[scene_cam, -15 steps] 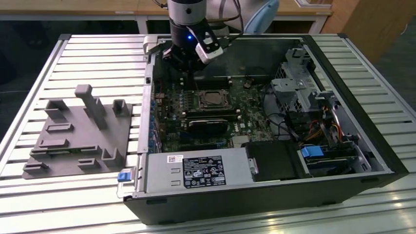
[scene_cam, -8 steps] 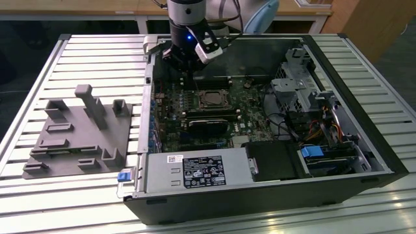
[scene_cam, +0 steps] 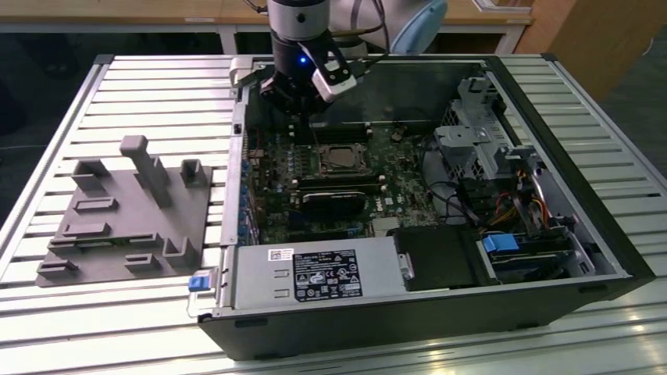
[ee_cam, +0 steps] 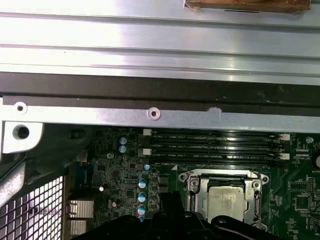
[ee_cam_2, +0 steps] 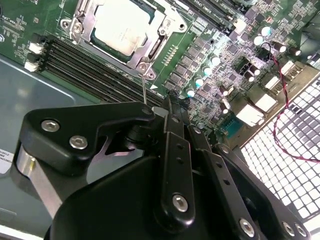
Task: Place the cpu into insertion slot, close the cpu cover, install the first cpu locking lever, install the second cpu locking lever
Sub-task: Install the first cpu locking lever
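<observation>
On the exterior view's left you see a grey fixture block on the slatted tabletop; to its right, inside the open computer case, your hand hovers above the motherboard, and it is clenched. The cpu sits in the insertion slot with the cpu cover closed around it; judging by this, the locking levers are not in hand, calling for a fine descent beside the socket.

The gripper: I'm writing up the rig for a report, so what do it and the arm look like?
In the second wrist view the gripper is matte black, built of flat jointed links fastened with silver screws. In the exterior view the arm is silver-grey with a black band, a small blue light glows below it, and a white-and-black module sits beside the wrist.
</observation>
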Controlling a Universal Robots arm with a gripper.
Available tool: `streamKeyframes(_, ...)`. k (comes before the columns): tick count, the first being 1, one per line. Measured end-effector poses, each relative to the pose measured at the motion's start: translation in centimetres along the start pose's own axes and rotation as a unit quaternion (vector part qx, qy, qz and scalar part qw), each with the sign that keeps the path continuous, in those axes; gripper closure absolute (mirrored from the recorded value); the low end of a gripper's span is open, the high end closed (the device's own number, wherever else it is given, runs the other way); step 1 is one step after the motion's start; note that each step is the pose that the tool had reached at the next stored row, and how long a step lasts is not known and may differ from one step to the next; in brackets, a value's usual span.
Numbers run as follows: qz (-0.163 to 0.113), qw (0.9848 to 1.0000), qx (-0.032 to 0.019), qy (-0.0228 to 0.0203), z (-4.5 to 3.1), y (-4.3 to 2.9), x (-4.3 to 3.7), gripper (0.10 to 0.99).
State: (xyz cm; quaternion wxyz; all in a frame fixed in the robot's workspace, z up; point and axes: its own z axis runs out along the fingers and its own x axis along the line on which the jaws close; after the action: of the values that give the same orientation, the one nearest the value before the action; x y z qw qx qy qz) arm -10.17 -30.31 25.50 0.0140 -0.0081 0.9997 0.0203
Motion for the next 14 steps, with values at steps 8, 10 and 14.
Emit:
streamKeyframes(8,0.000,1.0000,-0.0001,-0.0001,0.07,0.84,0.04,0.980)
streamKeyframes(10,0.000,1.0000,0.0000,0.0000,0.09,1.00,0.04,0.980)
streamKeyframes(14,0.000,1.0000,0.0000,0.0000,0.13,1.10,-0.15,0.980)
